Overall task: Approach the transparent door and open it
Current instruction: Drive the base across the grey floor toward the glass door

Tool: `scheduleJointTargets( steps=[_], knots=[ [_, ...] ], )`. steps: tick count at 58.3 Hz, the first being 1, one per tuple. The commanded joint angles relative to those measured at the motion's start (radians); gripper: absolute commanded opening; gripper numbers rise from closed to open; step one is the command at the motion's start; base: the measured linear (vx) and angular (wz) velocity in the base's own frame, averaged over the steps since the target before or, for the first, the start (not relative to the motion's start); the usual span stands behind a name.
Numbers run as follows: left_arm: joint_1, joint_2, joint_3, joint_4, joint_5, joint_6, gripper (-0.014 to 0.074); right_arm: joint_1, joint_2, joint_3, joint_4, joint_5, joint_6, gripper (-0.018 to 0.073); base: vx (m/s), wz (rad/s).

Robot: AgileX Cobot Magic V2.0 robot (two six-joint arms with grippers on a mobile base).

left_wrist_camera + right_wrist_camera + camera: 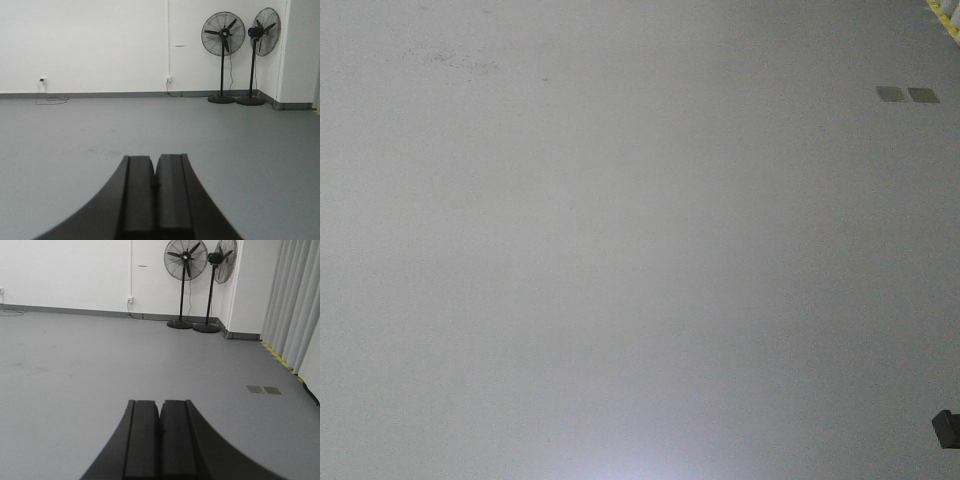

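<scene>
The transparent door is out of view in every frame. My left gripper point(155, 158) is shut, its two black fingers pressed together with nothing between them, held low over the grey floor point(75, 130). In the right wrist view my right gripper point(160, 402) is also shut and empty, pointing across the same floor point(75, 355) toward the far white wall point(75, 270). The front view shows mostly bare grey floor point(620, 250).
Two black pedestal fans point(223, 55) point(257, 55) stand by the far wall near a corner; they show again point(185, 280) point(216, 280) in the right wrist view. Grey curtains point(295, 305) hang at the right above yellow floor tape point(280, 357). Two floor plates point(263, 389) point(907, 94) lie nearby.
</scene>
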Motion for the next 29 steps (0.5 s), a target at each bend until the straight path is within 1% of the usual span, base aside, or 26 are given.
scheduleJointTargets(
  steps=[1,15,29],
  knots=[
    [-0.001,-0.013,0.03,-0.001,-0.081,-0.009,-0.0006,-0.006,-0.01,0.014,0.0,-0.083,-0.007,-0.0006,0.43,0.08],
    [-0.001,-0.013,0.03,-0.001,-0.081,-0.009,-0.0006,-0.006,-0.01,0.014,0.0,-0.083,-0.007,-0.0006,0.48,0.12],
    [-0.001,-0.013,0.03,-0.001,-0.081,-0.009,-0.0006,-0.006,-0.01,0.014,0.0,-0.083,-0.007,-0.0006,0.55,0.22]
  ],
)
